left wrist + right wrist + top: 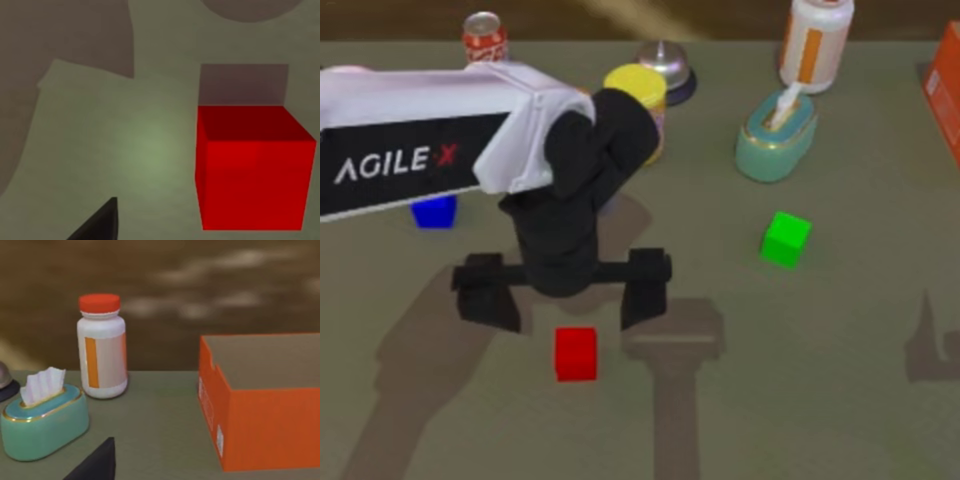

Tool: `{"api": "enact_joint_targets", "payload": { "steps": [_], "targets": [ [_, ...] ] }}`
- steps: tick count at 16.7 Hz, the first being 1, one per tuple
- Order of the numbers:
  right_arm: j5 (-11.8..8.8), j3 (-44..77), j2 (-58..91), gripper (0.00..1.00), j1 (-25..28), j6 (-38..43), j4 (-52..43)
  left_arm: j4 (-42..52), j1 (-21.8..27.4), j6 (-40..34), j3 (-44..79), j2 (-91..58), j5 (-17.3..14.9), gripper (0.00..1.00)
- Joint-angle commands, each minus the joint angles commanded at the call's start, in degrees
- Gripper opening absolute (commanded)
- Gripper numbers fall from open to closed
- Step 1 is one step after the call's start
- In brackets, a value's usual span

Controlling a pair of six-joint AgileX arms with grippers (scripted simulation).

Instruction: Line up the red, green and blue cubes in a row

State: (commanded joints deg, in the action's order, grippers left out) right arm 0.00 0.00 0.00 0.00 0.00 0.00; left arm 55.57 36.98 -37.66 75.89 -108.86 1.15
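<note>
Left gripper [563, 292]: ours, out over the middle of the table, jaws spread wide and holding nothing; its two dark fingers hang on either side of a gap that sits just above the red cube in the top view.

Red cube [576, 354]: flat on the table, near the front edge, just in front of the gap between the fingers and a little toward the right-hand finger. In the left wrist view the red cube [252, 170] lies off to one side of the frame, not centred, with only one fingertip [100, 222] showing well apart from it.

Key relation: we judge the cube is not yet between the jaws; the gripper needs to shift toward the table's front edge before it descends (a cube has no long axis, so any square approach to its faces would do).

Nearer arm: the left; the red cube is right beside it.

Blue cube [434, 212]: at the table's left, partly hidden under our left arm.

Green cube [786, 239]: on the right half, well apart from the other two, near a tissue box [776, 138].

Right gripper: not seen from above; its wrist view faces a pill bottle [101, 346] and an orange box [260, 400], and we cannot tell how its jaws stand.

Row: not yet formed.
</note>
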Motion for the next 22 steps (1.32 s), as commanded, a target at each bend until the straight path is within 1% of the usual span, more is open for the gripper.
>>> {"api": "enact_joint_targets", "payload": {
  "steps": [2, 4, 9, 12, 14, 17, 22],
  "targets": [
    [0.0, 0.0, 0.0, 1.00, 0.0, 0.0, 0.0, 4.0, -0.2, -0.1, 2.3, 1.6, 0.0, 1.00],
    [0.0, 0.0, 0.0, 1.00, 0.0, 0.0, 0.0, 5.6, -0.4, 0.0, 3.5, 2.6, 0.0, 1.00],
    [0.0, 0.6, 0.6, 1.00, 0.1, -0.2, -0.4, 5.2, -0.3, 0.0, 2.9, 2.9, 0.0, 1.00],
    [0.0, 5.9, 5.8, 1.00, 1.4, -2.1, -4.1, 2.4, -2.7, 0.3, -1.3, 7.7, 0.3, 1.00],
    [0.0, 12.4, 12.3, 1.00, 2.8, -4.4, -8.3, -0.9, -5.4, 0.8, -6.0, 13.6, 0.5, 1.00],
    [-0.1, 26.0, 26.6, 1.00, 5.6, -8.9, -16.7, -7.5, -10.9, 2.3, -15.7, 26.5, 0.7, 1.00],
    [0.1, 53.7, 60.7, 1.00, 11.1, -18.1, -34.4, -21.4, -21.3, 8.8, -36.6, 54.1, 0.9, 1.00]
  ]
}}
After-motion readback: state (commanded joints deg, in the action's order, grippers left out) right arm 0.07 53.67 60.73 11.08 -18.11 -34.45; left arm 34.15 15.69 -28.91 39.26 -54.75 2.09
